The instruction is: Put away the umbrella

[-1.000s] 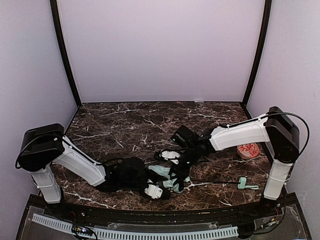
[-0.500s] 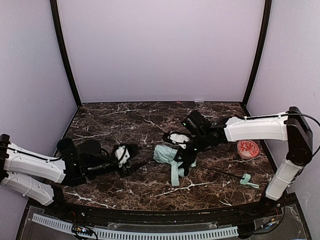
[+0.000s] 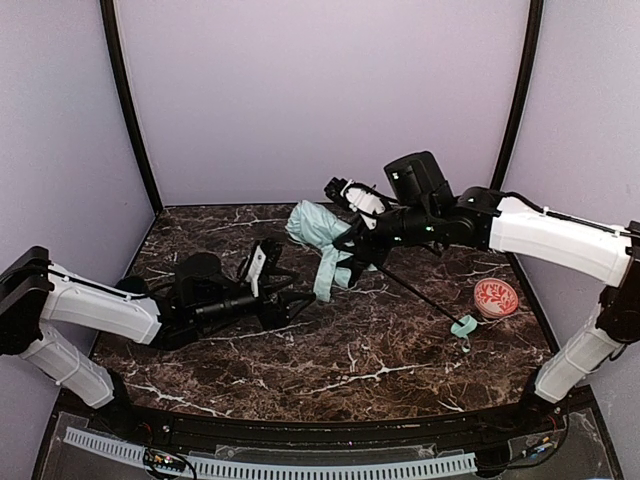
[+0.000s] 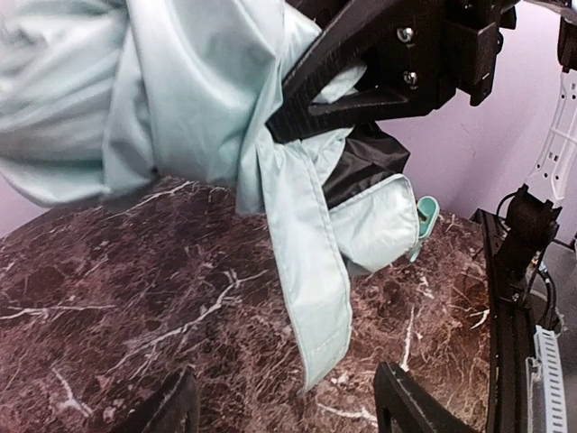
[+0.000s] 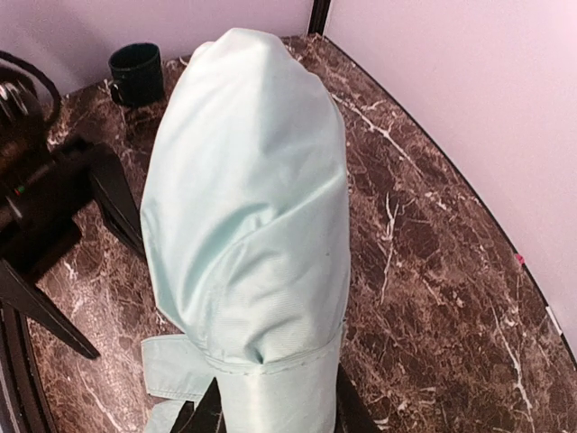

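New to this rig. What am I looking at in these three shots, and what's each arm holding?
Two robot arms bolted at a dark marble table. The wide shot comes from a fixed camera above and behind them; each close-up comes from a camera on one wrist. The right gripper is shut on the mint-green umbrella, holding its bunched fabric above the table, black shaft slanting down to the handle. The left gripper is open and empty, facing the hanging fabric. An orange-red patterned round object lies at the right.

Right of the umbrella (image 3: 312, 225), its slanted shaft (image 3: 420, 293) and the patterned dish (image 3: 497, 298) obstruct; passage lies in front, over the table (image 3: 350, 370).
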Controlling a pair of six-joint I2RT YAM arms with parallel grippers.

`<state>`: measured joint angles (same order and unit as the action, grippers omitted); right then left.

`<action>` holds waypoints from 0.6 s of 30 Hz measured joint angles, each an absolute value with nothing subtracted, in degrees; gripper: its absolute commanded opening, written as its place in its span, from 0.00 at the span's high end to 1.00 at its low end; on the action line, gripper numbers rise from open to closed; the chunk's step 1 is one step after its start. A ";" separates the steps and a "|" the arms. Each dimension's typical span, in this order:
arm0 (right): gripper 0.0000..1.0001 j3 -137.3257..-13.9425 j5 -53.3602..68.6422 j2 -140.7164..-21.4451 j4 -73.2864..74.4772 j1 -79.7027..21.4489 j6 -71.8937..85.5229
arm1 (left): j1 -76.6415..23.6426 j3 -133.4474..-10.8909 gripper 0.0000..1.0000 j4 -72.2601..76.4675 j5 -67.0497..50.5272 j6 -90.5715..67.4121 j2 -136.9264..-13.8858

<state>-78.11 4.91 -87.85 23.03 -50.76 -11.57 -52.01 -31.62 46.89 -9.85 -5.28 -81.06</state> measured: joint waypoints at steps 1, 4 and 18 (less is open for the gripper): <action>1.00 -78.13 5.10 -87.35 22.55 -50.76 -11.27 | -52.01 -32.32 0.30 47.46 -10.68 -5.89 -82.13; 1.00 -78.17 6.26 -85.91 21.85 -50.76 -10.59 | -52.01 -34.11 0.40 50.43 -13.82 -7.77 -85.03; 1.00 -77.08 13.30 -85.06 21.19 -49.12 -9.37 | -51.81 -36.64 1.00 54.52 -25.34 -8.12 -89.08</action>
